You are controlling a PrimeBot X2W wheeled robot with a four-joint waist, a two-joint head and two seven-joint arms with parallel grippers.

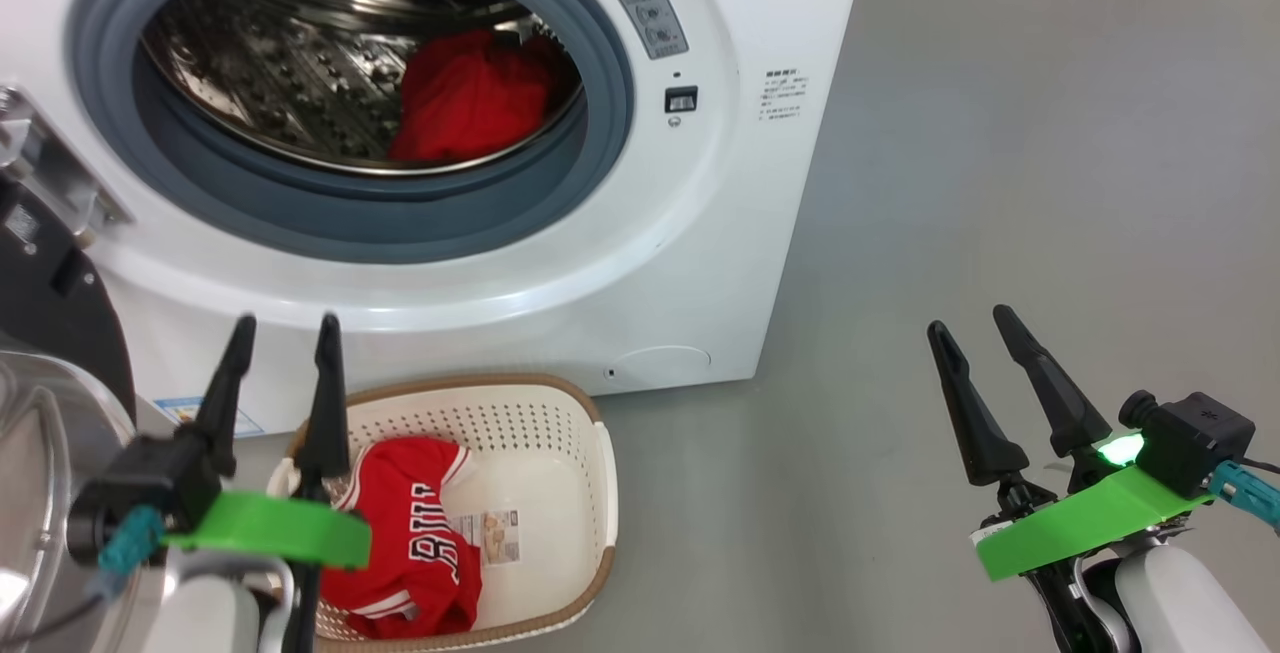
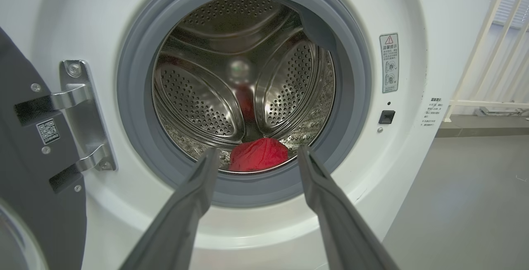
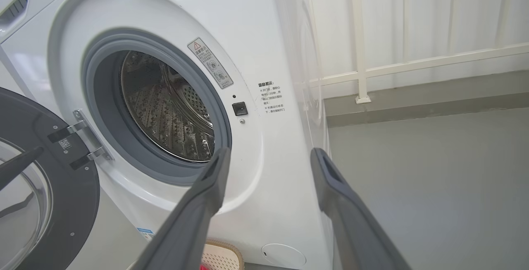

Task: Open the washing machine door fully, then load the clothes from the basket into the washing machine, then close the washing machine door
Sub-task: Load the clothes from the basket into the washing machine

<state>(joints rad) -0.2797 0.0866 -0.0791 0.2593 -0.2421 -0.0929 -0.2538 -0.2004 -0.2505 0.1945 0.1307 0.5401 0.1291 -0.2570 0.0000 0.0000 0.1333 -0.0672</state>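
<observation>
The washing machine (image 1: 620,263) stands with its black door (image 1: 45,303) swung open to the left, hinge (image 2: 78,113) showing. One red garment (image 1: 470,98) lies low in the steel drum (image 2: 198,96). A second red garment with white lettering (image 1: 415,543) lies in the cream basket (image 1: 590,493) on the floor before the machine. My left gripper (image 1: 285,328) hovers open and empty above the basket's left side, pointing at the drum. My right gripper (image 1: 975,318) is open and empty over the floor, right of the machine.
Grey floor (image 1: 1000,133) stretches to the right of the machine. A white railing (image 3: 359,55) runs along the wall behind it. The door's clear glass bowl (image 1: 30,493) bulges out beside my left arm. A round white hatch (image 1: 660,363) sits low on the machine's front.
</observation>
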